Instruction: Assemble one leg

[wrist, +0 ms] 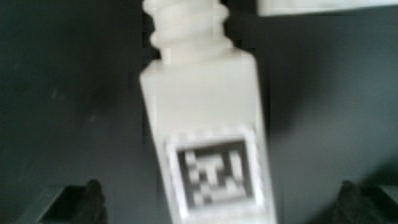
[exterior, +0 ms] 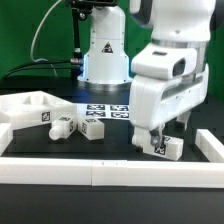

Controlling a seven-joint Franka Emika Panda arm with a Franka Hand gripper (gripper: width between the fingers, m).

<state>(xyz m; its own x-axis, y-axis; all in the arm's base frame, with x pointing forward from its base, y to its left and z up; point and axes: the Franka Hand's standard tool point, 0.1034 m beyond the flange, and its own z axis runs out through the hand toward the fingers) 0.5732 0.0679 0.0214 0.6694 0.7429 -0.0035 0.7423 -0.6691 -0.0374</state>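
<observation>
Wrist view: the leg (wrist: 199, 110) fills the middle of the shot. It's a chunky white block with a knobby peg end (wrist: 187, 25) and a square tag (wrist: 214, 168) on the face looking up at the camera.
Gripper: the gripper (wrist: 217, 205) is spread wide, with a dark fingertip (wrist: 71, 203) on each side of the leg and dark counter showing in both gaps. So it's straddling the leg, not gripping anything.
Exterior view: same leg (exterior: 160, 149), lying flat on the black counter (exterior: 120, 142) toward the exterior view's right, directly under the lowered gripper (exterior: 162, 135).
Neighbours: a spare leg (exterior: 62, 125) and another spare leg (exterior: 93, 128) lie well apart from it toward the exterior view's left, with the marker board (exterior: 105, 108) behind them.
Handling guess: looks like hard moulded plastic, so probably stiff and light and not fragile. The sides look smooth, so they could be a bit slippery.
Where to grab: I'd take the two long flat sides of the block, around mid-length. I'd skip the peg end, since it's round and ridged and the pads would seat badly there.
Watch out: it's loose on the counter, so an off-centre squeeze could twist it.
</observation>
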